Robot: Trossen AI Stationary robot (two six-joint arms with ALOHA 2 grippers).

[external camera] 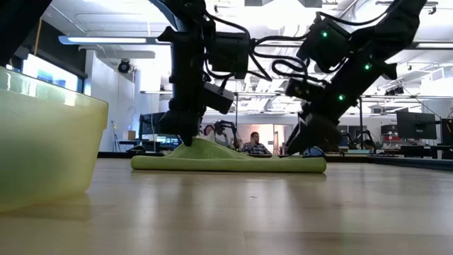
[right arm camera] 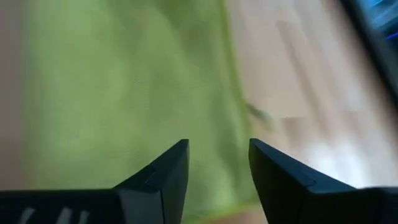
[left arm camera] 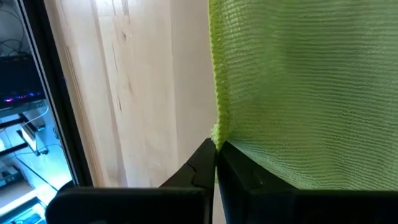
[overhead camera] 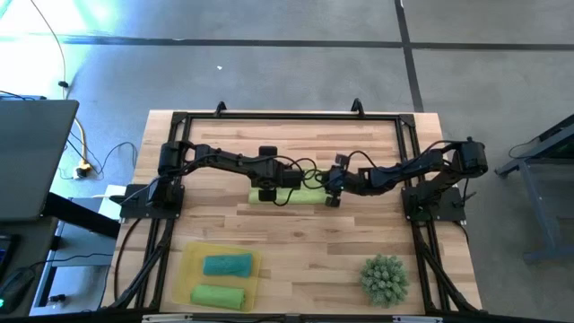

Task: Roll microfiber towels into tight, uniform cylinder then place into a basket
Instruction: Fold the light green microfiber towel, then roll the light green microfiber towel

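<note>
A lime-green microfiber towel (overhead camera: 300,195) lies folded flat in a long strip at the table's middle. My left gripper (overhead camera: 268,192) is shut on its left end, where the cloth rises into a low peak (external camera: 204,146). My right gripper (external camera: 303,150) stands open just over the towel's right end (right arm camera: 155,99), with nothing between its fingers. The yellow basket (overhead camera: 190,269) sits at the near left with a teal roll (overhead camera: 227,265) and a green roll (overhead camera: 218,295) lying in it. My left gripper pinches the towel's edge (left arm camera: 217,132) at the strip's left end between its two shut fingers (left arm camera: 202,163). The fingers slant down from above and from the table's left. That edge is drawn up a little off the wood, while the remainder of the strip (external camera: 283,165) lies flat on the table.
A spiky green ball-shaped plant (overhead camera: 385,278) stands at the near right. A black frame (overhead camera: 287,115) runs round the tabletop. Bare wood lies between the towel and the basket. People sit in the room beyond the far edge (external camera: 255,145).
</note>
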